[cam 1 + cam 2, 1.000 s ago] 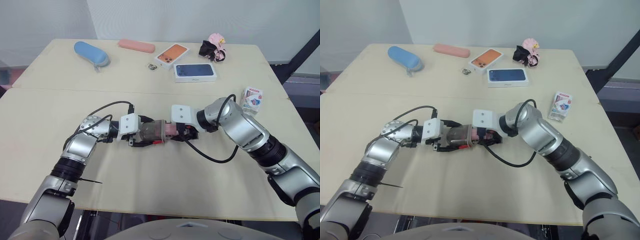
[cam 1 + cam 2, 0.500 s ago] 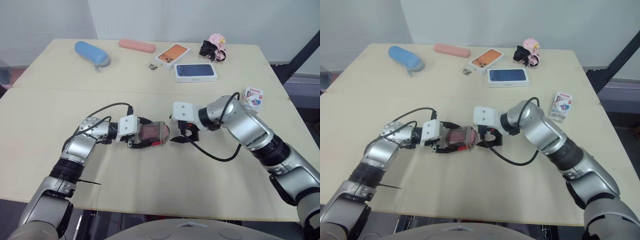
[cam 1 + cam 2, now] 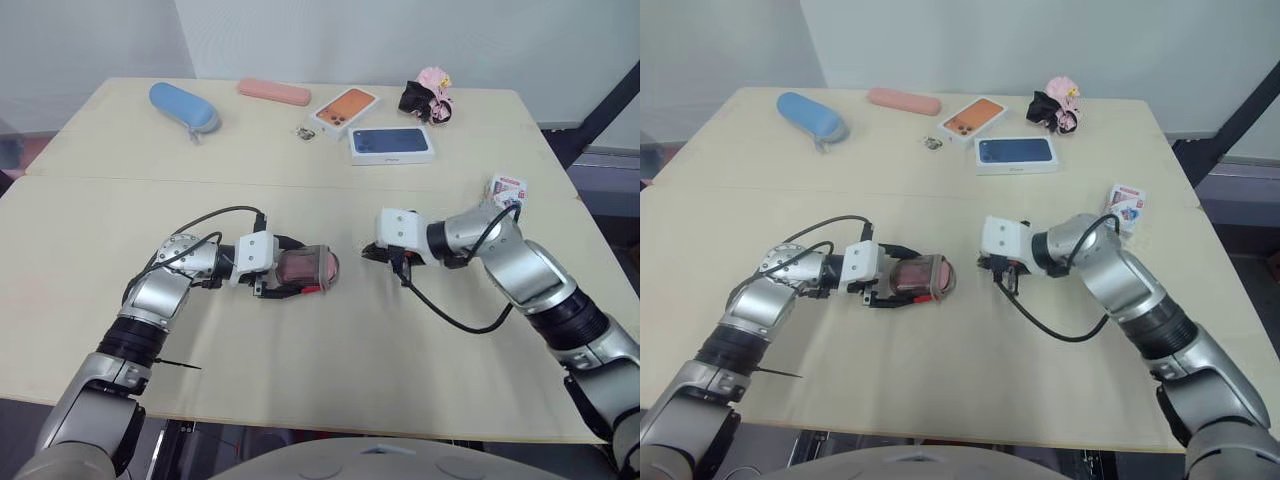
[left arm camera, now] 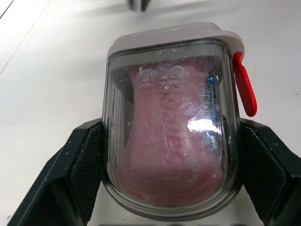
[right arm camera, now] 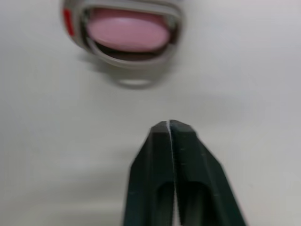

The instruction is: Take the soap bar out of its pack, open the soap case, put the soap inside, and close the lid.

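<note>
left end effector grasps the soap case, pink soap inside, at frame centre; right end effector is clenched, empty, well apart.

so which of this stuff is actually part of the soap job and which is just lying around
Job: soap case, soap inside it, left gripper holding the case, right gripper, shut.
Lying about: blue case, pink case, orange box, blue box, pink-and-black item, small metal bit, printed pack (maybe the soap's, cannot tell).
</note>
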`<state>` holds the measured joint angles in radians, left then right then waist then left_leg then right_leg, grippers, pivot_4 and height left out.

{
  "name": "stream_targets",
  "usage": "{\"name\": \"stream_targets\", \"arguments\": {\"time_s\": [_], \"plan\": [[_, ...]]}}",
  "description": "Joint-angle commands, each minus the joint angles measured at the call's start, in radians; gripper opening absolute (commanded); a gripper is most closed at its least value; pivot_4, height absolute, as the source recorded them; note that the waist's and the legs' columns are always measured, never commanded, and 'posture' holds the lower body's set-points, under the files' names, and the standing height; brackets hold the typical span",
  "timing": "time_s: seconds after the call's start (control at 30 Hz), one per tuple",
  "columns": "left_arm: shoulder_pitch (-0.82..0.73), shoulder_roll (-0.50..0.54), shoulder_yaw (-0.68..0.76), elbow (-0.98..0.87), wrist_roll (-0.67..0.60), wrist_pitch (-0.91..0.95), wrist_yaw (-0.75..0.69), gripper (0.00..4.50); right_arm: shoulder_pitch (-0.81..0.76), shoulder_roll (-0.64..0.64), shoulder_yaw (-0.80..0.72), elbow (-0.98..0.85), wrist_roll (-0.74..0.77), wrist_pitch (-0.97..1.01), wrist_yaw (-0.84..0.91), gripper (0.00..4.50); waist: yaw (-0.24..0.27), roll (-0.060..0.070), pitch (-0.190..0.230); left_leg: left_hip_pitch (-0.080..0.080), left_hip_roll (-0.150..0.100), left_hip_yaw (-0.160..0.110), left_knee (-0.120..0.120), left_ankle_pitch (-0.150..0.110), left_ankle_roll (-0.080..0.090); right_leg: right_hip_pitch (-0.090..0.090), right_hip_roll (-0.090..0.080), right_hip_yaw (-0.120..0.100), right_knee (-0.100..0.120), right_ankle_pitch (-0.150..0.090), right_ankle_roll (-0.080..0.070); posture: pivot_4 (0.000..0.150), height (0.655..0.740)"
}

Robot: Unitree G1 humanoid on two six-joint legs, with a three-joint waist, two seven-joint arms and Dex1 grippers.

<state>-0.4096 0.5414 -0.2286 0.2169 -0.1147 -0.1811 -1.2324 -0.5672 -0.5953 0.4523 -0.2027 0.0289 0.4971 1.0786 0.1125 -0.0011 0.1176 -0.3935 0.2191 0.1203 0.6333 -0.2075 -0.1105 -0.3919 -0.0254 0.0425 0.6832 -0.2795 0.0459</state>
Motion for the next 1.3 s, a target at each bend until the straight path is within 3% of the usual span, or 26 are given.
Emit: {"name": "stream_targets", "arguments": {"time_s": [0.03,0.53,0.93,1.3], "plan": [[-0.022,0.004,0.008,-0.036,-0.020,-0.006,-0.002,3.49,-0.008,0.009,-0.004,-0.035,0.008,-0.026,0.005,0.04,0.000,0.000,0.000,0.000,0.000,0.000,0.000,0.000,0.000,0.000,0.000,0.000,0.000,0.000,0.000,0.150,0.7400],[-0.017,-0.004,0.006,-0.064,-0.022,0.019,0.012,3.49,-0.047,0.088,0.036,-0.011,-0.019,-0.037,-0.003,0.04,-0.002,0.000,0.000,0.000,0.000,0.000,0.000,0.000,0.000,0.000,0.000,0.000,0.000,0.000,0.000,0.150,0.7400],[-0.004,0.012,0.017,-0.067,-0.023,-0.005,0.012,3.49,0.052,-0.066,-0.054,-0.061,0.049,0.031,0.046,0.04,0.002,0.000,0.000,0.000,0.000,0.000,0.000,0.000,0.000,0.000,0.000,0.000,-0.001,0.000,0.000,0.150,0.7400],[0.000,0.011,0.015,-0.081,-0.034,-0.019,0.004,3.49,0.205,-0.075,-0.387,-0.158,0.510,0.692,0.031,3.56,0.019,0.000,0.000,0.000,0.000,0.000,0.000,0.000,0.000,0.000,0.000,0.001,-0.001,0.000,0.000,0.150,0.7400]]}}
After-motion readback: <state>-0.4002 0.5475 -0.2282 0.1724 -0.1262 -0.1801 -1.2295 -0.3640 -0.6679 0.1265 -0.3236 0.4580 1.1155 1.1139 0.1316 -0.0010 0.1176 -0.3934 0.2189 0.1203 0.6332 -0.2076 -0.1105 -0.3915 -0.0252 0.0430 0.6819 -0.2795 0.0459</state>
